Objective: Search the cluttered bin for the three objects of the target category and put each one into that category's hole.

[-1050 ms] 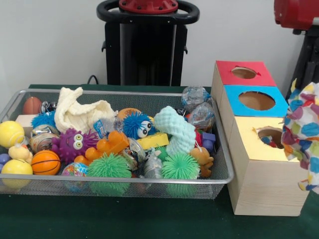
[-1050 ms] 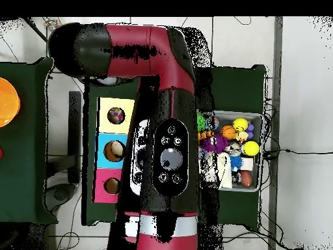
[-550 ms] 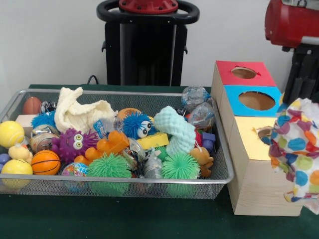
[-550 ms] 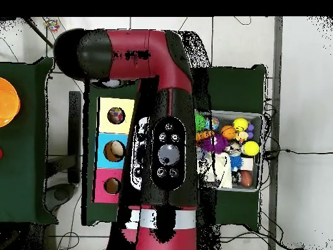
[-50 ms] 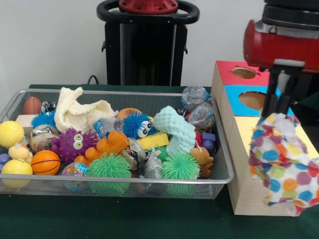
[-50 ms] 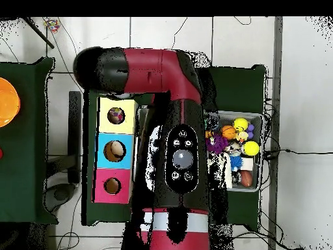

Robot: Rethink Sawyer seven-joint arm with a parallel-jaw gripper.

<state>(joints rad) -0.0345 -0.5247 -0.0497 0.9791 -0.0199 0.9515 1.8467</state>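
End effector [image 5: 280, 110]: hanging over yellow section of wooden sorting box [image 5: 259, 191], clamping top of polka-dot cloth [image 5: 284, 162]. Cloth is draping in front of yellow top, hiding its hole in front view only. Red hole [image 5: 243, 72] and blue hole [image 5: 252, 100] are showing open. Wire mesh bin [image 5: 124, 186] w/ assorted toys is sitting left of box on green table [image 5: 99, 219]; incl. cream cloth [image 5: 79, 112], mini basketball [image 5: 45, 162]. No legible writing or labels.

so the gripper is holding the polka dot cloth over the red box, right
Not quite. In the front view the gripper holds the polka dot cloth over the yellow box, the nearest of the three. The red box is the farthest one, beyond the blue box.
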